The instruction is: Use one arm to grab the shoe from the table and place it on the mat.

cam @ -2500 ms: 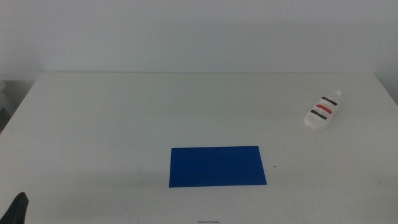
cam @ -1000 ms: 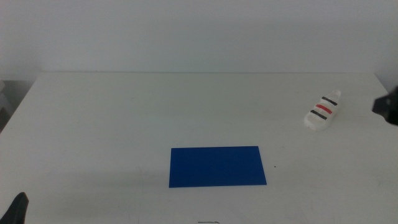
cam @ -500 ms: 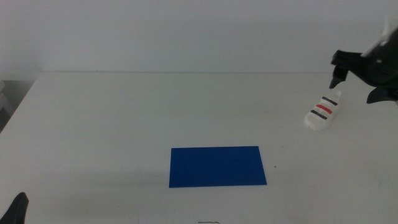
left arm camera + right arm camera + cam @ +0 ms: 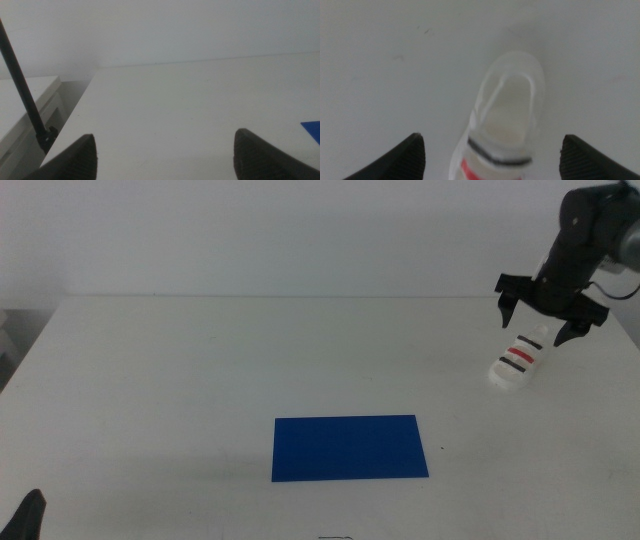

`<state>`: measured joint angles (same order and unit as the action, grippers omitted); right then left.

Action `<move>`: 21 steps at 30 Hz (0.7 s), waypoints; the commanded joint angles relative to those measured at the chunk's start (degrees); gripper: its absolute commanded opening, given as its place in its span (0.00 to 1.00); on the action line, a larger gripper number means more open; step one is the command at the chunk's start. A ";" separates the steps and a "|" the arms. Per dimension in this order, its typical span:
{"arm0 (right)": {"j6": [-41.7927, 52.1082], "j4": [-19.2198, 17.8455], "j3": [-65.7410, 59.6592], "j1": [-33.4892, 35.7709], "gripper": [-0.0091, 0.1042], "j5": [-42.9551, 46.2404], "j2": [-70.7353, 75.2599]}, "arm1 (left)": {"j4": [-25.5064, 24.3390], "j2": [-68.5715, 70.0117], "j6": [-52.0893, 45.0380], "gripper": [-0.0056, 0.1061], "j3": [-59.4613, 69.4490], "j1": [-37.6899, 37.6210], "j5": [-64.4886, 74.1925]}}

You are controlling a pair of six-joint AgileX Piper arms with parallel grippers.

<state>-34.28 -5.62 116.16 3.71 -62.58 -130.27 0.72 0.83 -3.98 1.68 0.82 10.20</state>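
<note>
R end effector now over shoe

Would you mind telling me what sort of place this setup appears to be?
Probably a robot test bench in a lab: a plain white table against a bare wall, holding only a blue mat and a small shoe, with the right gripper open above the shoe.

Bright, even, nearly shadowless light; the shoe looks soft, perhaps defocused.
</note>
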 commanded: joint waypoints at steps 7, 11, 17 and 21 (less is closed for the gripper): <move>-1.28 -1.61 4.67 -0.20 0.88 -1.22 -1.16 | 0.49 1.09 0.84 0.89 -0.19 -0.31 -4.75; -1.41 -1.75 4.49 -0.32 0.83 -1.14 -1.53 | 0.49 1.09 0.84 0.89 -0.19 -0.31 -4.75; 1.72 -1.86 4.49 -0.39 0.08 -0.86 -1.48 | 0.49 1.09 0.84 0.89 -0.19 -0.31 -4.75; 4.52 -2.26 4.49 -0.39 0.07 -1.40 -0.75 | 0.49 1.09 0.84 0.89 -0.19 -0.31 -4.75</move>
<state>-31.51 -6.04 118.90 3.66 -64.24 -135.79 0.72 0.83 -3.98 1.68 0.82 10.20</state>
